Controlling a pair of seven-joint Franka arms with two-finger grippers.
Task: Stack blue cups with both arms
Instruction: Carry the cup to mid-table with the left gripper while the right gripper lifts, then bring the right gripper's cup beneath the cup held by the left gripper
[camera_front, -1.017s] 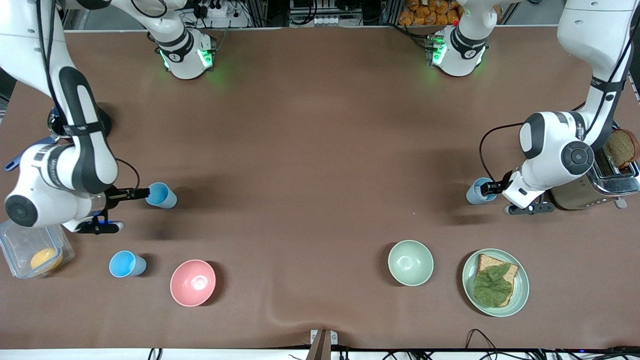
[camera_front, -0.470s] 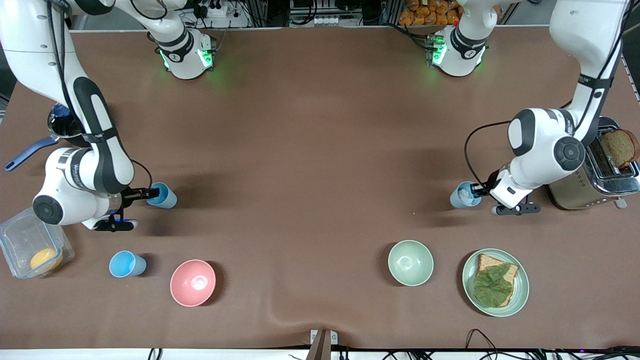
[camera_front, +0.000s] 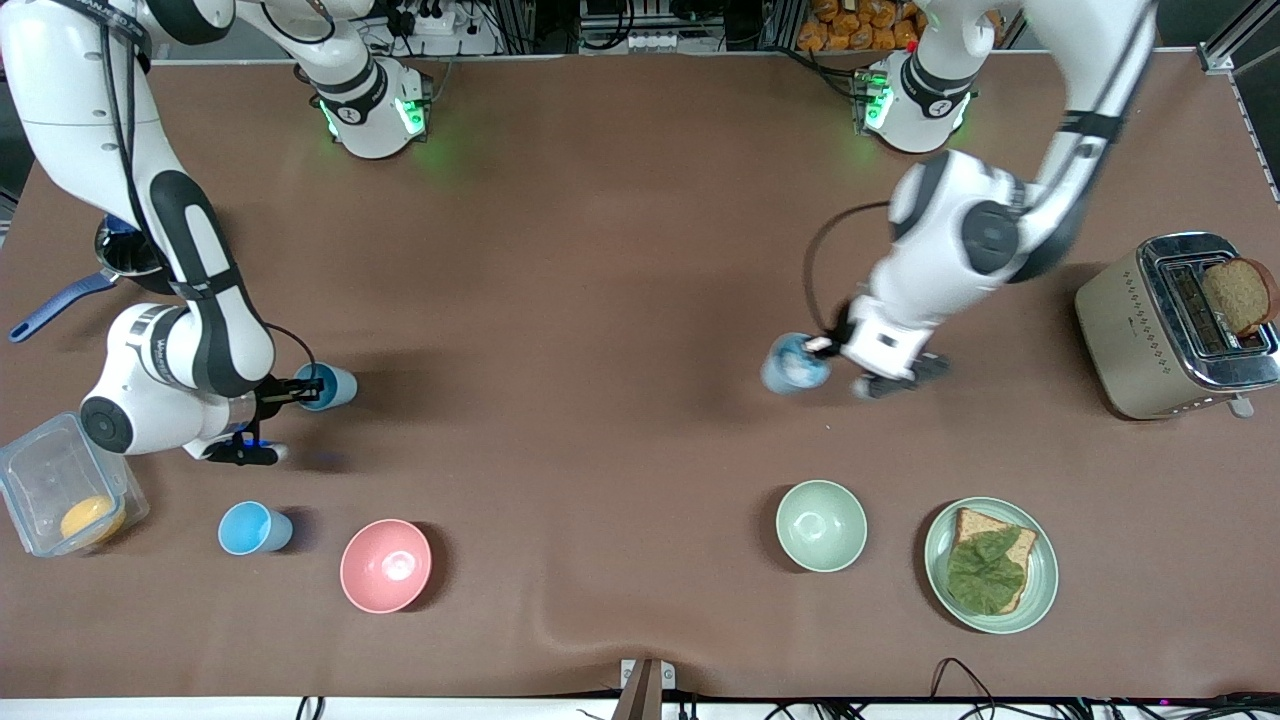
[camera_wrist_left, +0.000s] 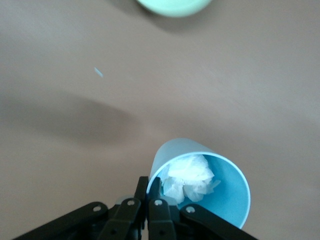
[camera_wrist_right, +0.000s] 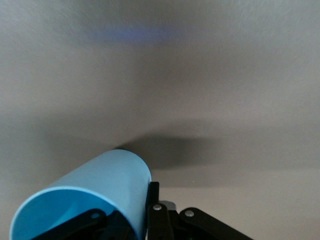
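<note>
My left gripper (camera_front: 822, 347) is shut on the rim of the paler blue cup (camera_front: 793, 367) and holds it tilted over the middle of the table. In the left wrist view the fingers (camera_wrist_left: 141, 186) pinch the rim of this cup (camera_wrist_left: 227, 197), which has crumpled white paper inside. My right gripper (camera_front: 298, 388) is shut on the rim of a sky blue cup (camera_front: 330, 386), low over the table toward the right arm's end. The right wrist view shows that cup (camera_wrist_right: 90, 192) tilted, with one finger (camera_wrist_right: 154, 196) outside its wall. Another sky blue cup (camera_front: 254, 528) stands upright, nearer the front camera.
A pink bowl (camera_front: 385, 565) sits beside the standing cup. A pale green bowl (camera_front: 821, 525) and a plate (camera_front: 1042, 590) with bread and lettuce lie nearer the front camera. A toaster (camera_front: 1150, 330) stands at the left arm's end. A clear container (camera_front: 40, 470) and a pan (camera_front: 120, 262) are at the right arm's end.
My left arm has carried the paler cup from beside the toaster toward the table's middle. My right arm has shifted slightly; its cup has stayed almost in place.
</note>
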